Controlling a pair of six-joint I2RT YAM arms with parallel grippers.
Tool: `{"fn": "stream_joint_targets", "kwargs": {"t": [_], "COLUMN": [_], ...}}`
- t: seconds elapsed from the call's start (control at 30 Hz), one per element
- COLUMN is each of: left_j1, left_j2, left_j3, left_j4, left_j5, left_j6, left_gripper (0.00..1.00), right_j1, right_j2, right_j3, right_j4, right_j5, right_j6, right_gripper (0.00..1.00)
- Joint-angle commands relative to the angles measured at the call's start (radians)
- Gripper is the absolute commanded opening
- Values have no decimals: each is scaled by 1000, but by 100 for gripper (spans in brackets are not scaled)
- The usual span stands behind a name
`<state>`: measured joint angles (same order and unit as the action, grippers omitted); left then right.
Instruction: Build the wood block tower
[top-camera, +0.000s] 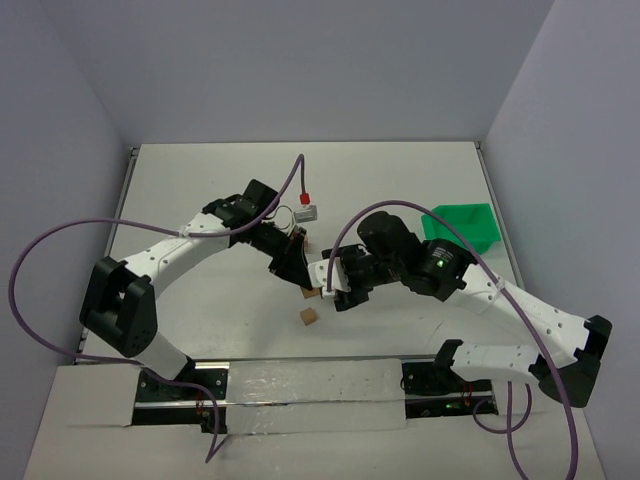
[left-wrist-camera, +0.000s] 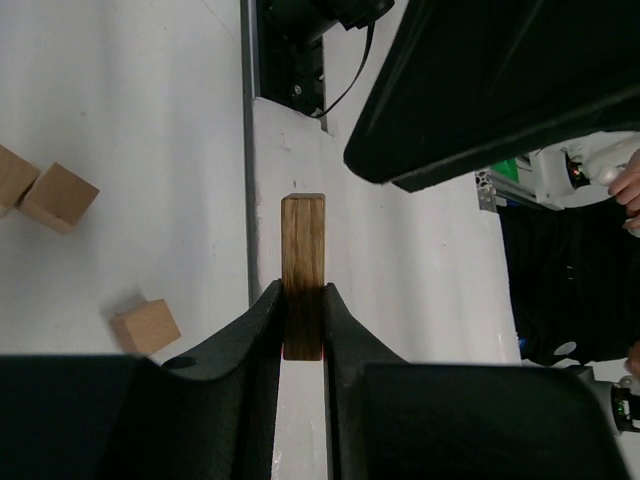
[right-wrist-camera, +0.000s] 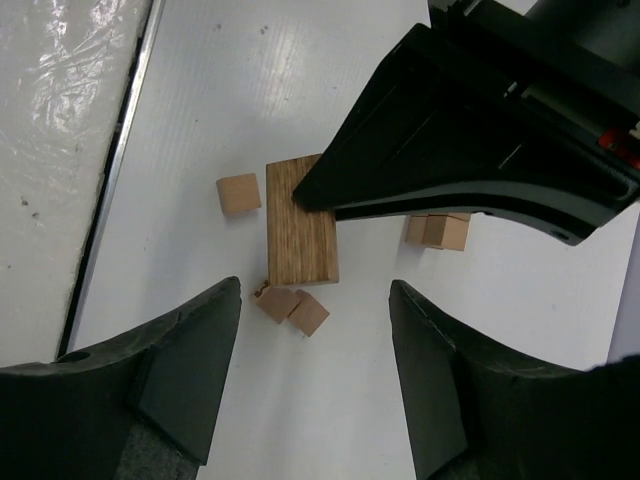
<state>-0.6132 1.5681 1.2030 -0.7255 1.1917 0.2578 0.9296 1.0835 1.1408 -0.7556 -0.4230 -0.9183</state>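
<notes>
My left gripper (left-wrist-camera: 303, 300) is shut on a flat oblong wooden block (left-wrist-camera: 303, 262), seen edge-on and held above the table. In the right wrist view that block (right-wrist-camera: 300, 235) hangs over a pair of small light-brown cubes (right-wrist-camera: 291, 306). A single cube (right-wrist-camera: 240, 193) lies to its left and another pair (right-wrist-camera: 437, 231) to its right. My right gripper (right-wrist-camera: 315, 295) is open and empty, above the cubes and facing the left gripper (right-wrist-camera: 460, 150). From above, the left gripper (top-camera: 291, 264) and right gripper (top-camera: 336, 285) nearly meet at mid-table, with one cube (top-camera: 309, 316) in front of them.
A bright green bin (top-camera: 460, 222) stands at the right side of the table, behind the right arm. The table's metal front rail (right-wrist-camera: 115, 170) runs close to the cubes. Purple cables loop off both arms.
</notes>
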Motion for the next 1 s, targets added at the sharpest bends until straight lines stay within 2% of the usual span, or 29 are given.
{"fn": "stream_joint_targets", "kwargs": {"t": [0.0, 0.4, 0.97], "left_j1": [6, 17, 30], "left_j2": [18, 26, 35], "left_j3": [46, 17, 9], "left_j4": [-4, 98, 116], "left_j5": [80, 128, 177], "left_j6": [-38, -169, -192], "left_gripper": [0, 0, 0], "right_j1": [38, 112, 121], "right_j2": [31, 79, 88], "right_j3": [77, 60, 27], "right_j4": [-18, -2, 45], "right_j5": [63, 136, 198], "right_j6": [29, 41, 30], "right_gripper": [67, 63, 59]}}
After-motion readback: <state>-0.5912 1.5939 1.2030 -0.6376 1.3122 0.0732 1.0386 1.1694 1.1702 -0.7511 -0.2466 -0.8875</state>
